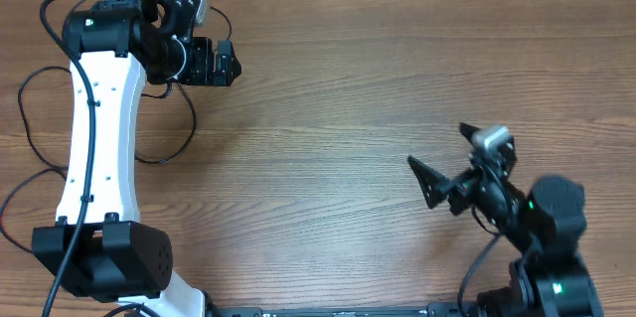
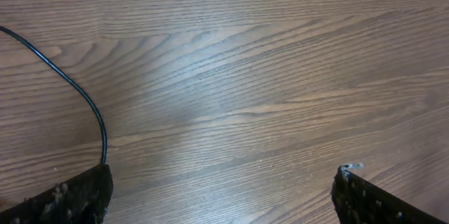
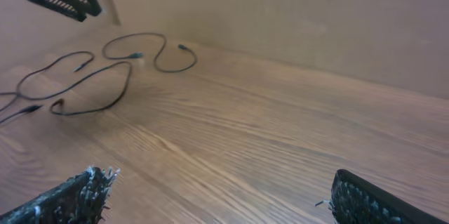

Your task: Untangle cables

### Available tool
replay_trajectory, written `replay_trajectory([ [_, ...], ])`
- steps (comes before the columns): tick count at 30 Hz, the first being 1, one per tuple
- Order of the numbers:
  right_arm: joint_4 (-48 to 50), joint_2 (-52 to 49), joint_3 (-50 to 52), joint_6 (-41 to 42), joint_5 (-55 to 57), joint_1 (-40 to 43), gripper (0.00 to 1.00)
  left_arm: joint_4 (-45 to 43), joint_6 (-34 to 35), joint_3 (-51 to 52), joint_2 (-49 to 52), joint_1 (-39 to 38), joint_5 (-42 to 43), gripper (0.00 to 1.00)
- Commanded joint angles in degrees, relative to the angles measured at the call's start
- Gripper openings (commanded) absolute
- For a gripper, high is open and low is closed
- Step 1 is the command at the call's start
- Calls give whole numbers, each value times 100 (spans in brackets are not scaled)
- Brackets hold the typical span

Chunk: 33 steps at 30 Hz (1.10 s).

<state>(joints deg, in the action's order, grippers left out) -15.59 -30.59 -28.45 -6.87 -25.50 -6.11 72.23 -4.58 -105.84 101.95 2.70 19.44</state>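
Stock on table (image 1: 348, 79), bare wood grain throughout.

Arms: two, one at the 9 o'clock edge of the overhead view, one at 5 o'clock.

Tools: two.
- Left tool (image 1: 221, 62): at 11 o'clock on the table, nose towards 3 o'clock. Its own camera shows the left tool (image 2: 223, 175) with both fingers (image 2: 77, 196) spread to the frame corners, jaws wide apart, nothing between them but table.
- Right tool (image 1: 445, 156): at 4 o'clock on the table, nose towards 10 o'clock. Its own camera shows the right tool (image 3: 216, 182) likewise spread wide, nothing held.

Cables (image 1: 192, 128): thin black cords in loose loops, all on the 9 to 11 o'clock side of the table, around and beside the left arm. The right wrist view shows about three strands of cables (image 3: 130, 76), with small plug ends, lying flat; the exact count cannot be told, since some run off the frame edge.

Position against the tools:
- Nearest loop lies at 7 o'clock from the left tool in the overhead view. In the left wrist view one strand of the cables (image 2: 92, 109) curves from 9 o'clock down to the left finger's edge; contact cannot be told.
- From the right tool the cables lie at 10 o'clock, well apart.
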Motion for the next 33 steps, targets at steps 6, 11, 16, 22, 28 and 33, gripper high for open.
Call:
replay_trajectory([
  [6,52,1668,841,107,-13,761,100,-4,50,-76,-7,-22,2,100],
  [11,74,2271,1381,107,-9,807,100,-4,50,-76,-7,-22,2,100],
  [16,640,2885,2026,181,232,732,100,-4,50,-76,-7,-22,2,99],
  [22,841,3042,2317,297,391,723,100,-4,52,-76,-7,-22,2,99],
  [28,1222,3042,2743,385,730,737,100,-4,50,-76,-7,-22,2,100],
  [33,1224,3042,2802,579,1078,737,100,-4,50,-76,-7,-22,2,100],
])
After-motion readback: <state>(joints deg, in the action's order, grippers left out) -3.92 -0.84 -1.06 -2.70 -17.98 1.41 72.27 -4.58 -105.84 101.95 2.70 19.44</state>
